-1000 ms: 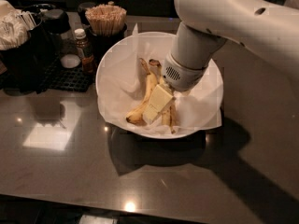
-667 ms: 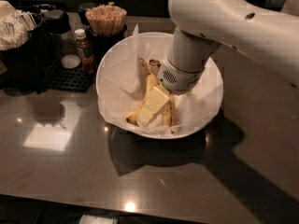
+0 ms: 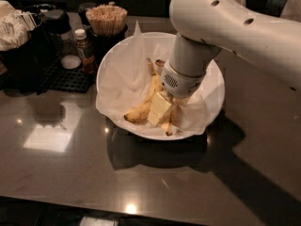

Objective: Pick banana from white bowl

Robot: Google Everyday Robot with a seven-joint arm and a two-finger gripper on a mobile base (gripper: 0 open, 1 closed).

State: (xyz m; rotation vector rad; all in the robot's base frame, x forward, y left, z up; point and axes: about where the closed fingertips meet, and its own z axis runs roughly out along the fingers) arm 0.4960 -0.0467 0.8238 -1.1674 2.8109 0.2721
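The white bowl [image 3: 117, 74], lined with crinkled white paper, stands on the dark counter at centre. A curved yellow banana [image 3: 141, 111] lies in it, its dark stem pointing to the back and its body running to the front left. A second banana [image 3: 167, 126] lies next to it, mostly hidden under the gripper. My gripper [image 3: 161, 109] hangs from the white arm [image 3: 221, 22] and is down inside the bowl, right on top of the bananas at their front ends. I cannot tell which banana it touches.
A cup of wooden sticks [image 3: 106, 20] and a small brown bottle [image 3: 84, 51] stand behind the bowl on the left. A black caddy with white packets [image 3: 14, 36] sits on a black mat [image 3: 66, 79] at far left. The counter's front edge runs along the bottom.
The arm has stayed in place over the bowl and the gripper has sunk slightly lower onto the bananas. The bananas have shifted slightly and the bowl has not moved.
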